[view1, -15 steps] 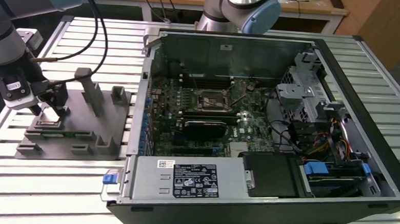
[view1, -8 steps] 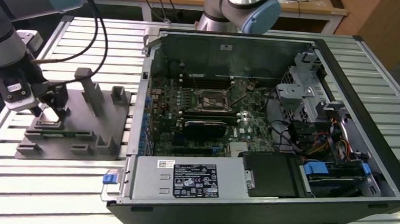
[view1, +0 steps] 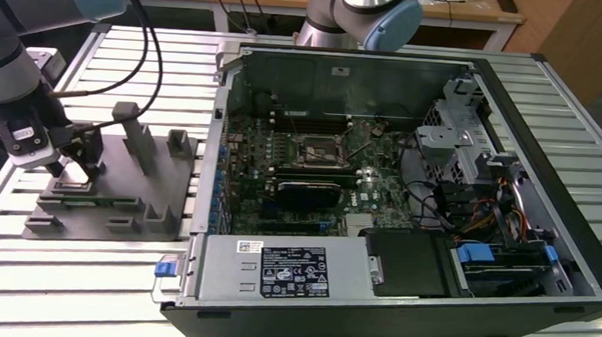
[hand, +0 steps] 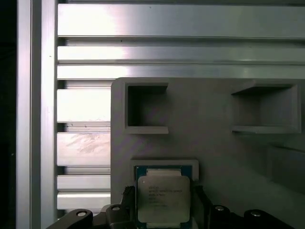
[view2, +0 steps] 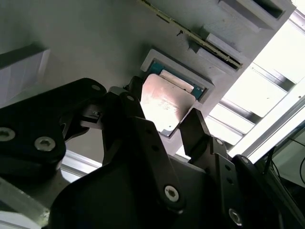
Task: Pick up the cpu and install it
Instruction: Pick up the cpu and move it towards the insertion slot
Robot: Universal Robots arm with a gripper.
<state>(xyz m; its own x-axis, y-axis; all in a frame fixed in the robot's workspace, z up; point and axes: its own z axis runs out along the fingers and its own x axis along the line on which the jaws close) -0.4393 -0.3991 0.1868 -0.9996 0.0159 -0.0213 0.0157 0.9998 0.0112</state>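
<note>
The cpu (hand: 163, 199) lies flat in a square pocket of the grey fixture plate (hand: 214, 148); the tool (view2: 164, 102) hangs over it, fingers (view2: 195, 128) spread to either side.

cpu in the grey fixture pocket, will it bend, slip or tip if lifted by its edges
Probably stiff: the cpu is a flat square with a metal top. Likely light, being so thin. Its shiny lid could slip in a grip; lying flat in a pocket of the fixture plate, it seems unlikely to tip or roll.

Shiny metal cpu (hand: 163, 199), matt plastic fixture (hand: 219, 143)
</note>
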